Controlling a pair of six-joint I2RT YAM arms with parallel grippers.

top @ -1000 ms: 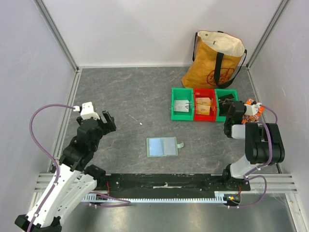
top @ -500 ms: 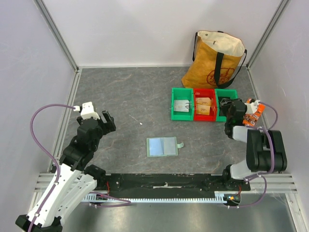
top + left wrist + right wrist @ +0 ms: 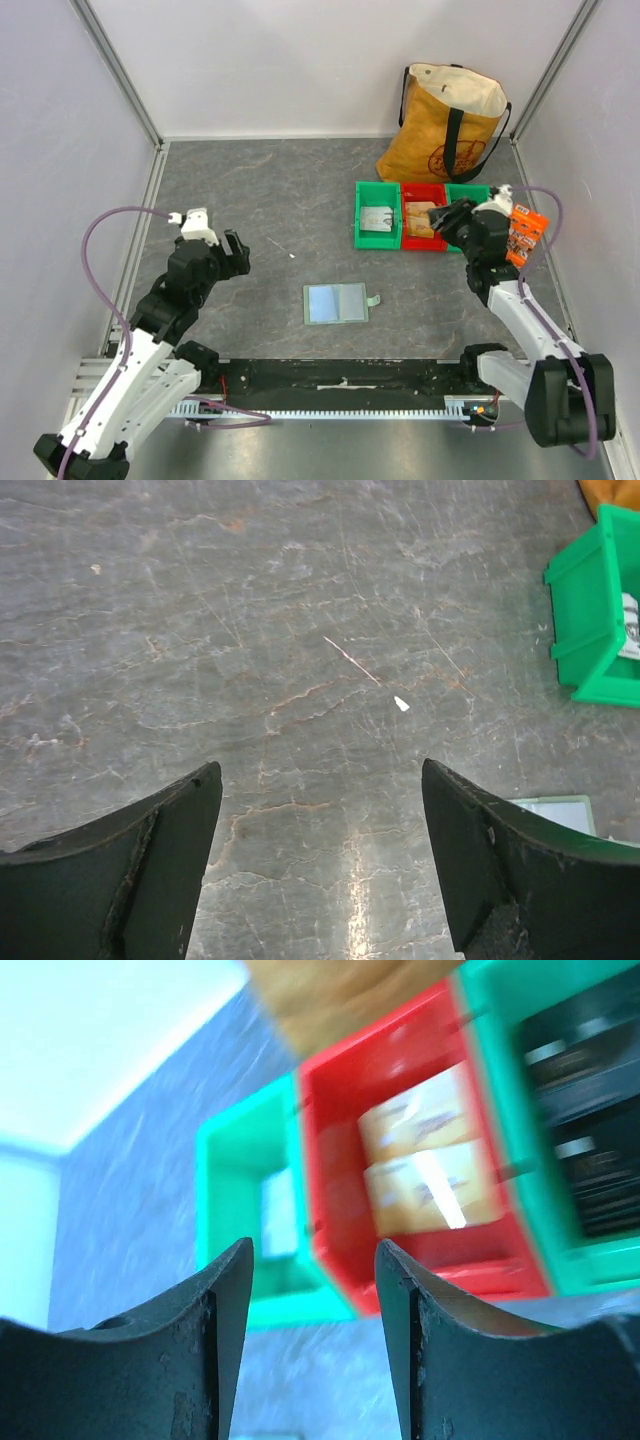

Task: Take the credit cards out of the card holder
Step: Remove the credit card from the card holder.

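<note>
The pale-green card holder [image 3: 338,303] lies open and flat at mid-table, its blue-grey panels up and a small tab [image 3: 373,300] on its right edge. One corner of the card holder [image 3: 555,808] shows in the left wrist view. No card shows on its panels. Tan-gold cards [image 3: 430,1165] lie in the red bin [image 3: 424,240]. My left gripper [image 3: 238,255] [image 3: 320,770] hovers open over bare table, left of the holder. My right gripper [image 3: 440,221] [image 3: 314,1245] hangs open and holds nothing, above the bins' front edge.
Three bins stand in a row at the back right: a green bin [image 3: 362,215] holding a pale card, the red one, and another green bin [image 3: 478,190] with dark items [image 3: 590,1160]. A tan tote bag [image 3: 450,120] stands behind them. Walls close in both sides.
My right arm has swung up and leftward from the right side to over the bins, and its jaws have gone from shut to open. The left arm has edged slightly to the right.
</note>
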